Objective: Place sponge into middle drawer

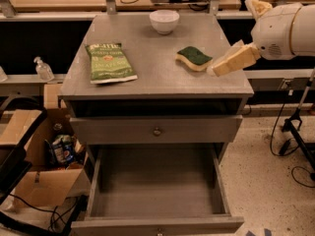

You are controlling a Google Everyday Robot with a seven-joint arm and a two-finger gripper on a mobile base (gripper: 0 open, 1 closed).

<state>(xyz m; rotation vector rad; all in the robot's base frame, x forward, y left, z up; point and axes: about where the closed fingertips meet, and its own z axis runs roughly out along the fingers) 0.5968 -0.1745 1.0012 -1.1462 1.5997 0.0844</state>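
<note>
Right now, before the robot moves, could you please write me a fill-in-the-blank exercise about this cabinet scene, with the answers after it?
1. The sponge lies on the cabinet top with its dark ____ face up.
2. The middle drawer is pulled ____, so its grey floor shows.
3. The claw is right beside the ____, far from the chip bag.

Missing words: green; open; sponge

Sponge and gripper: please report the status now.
Gripper at sponge's right end, above cabinet top. Sponge lies on top, green face up. Middle drawer open. Chip bag, bowl off the path.
</note>
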